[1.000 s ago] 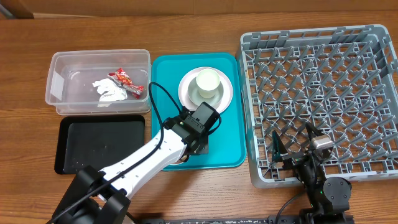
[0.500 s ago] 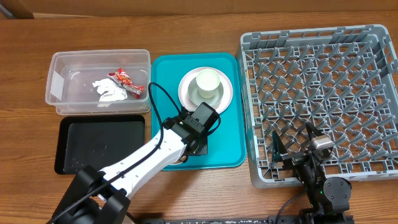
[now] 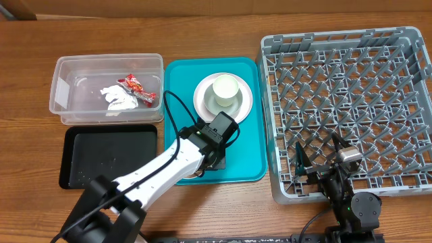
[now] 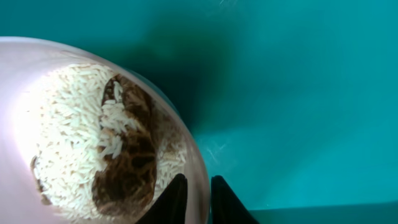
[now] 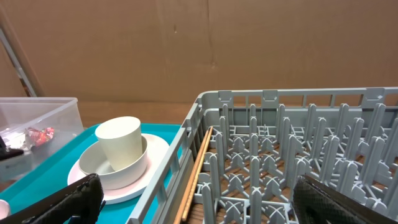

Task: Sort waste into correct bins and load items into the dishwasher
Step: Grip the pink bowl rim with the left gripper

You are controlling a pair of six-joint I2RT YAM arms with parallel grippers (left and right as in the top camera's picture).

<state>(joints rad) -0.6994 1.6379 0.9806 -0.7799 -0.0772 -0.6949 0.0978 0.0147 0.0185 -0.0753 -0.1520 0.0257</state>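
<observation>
In the left wrist view, my left gripper [image 4: 199, 200] is closing on the rim of the small white cup [image 4: 25, 68], one finger inside and one outside. The cup holds white rice [image 4: 68, 124] and brown scraps [image 4: 134, 171]. From overhead, the left gripper [image 3: 214, 138] sits over the teal tray [image 3: 246, 158] and hides that cup. A cream cup [image 3: 225, 88] stands in a pale bowl [image 3: 237, 106] on the plate [image 3: 248, 94]. The red-and-white wrapper [image 3: 137, 88] and napkin [image 3: 118, 99] lie in the clear tub [image 3: 67, 84]. My right gripper [image 3: 324, 164] hangs open over the grey dish rack [image 3: 266, 121].
The black tray [image 3: 111, 152] lies in front of the clear tub, left of the teal tray. The right wrist view shows the rack's pegs [image 5: 280, 155] ahead, with the cup [image 5: 119, 146], bowl [image 5: 102, 174] and plate [image 5: 160, 149] to the left. Bare wooden table surrounds everything.
The left arm's lower links have shifted slightly, and its gripper stays low over the teal tray. The right arm has not moved.
</observation>
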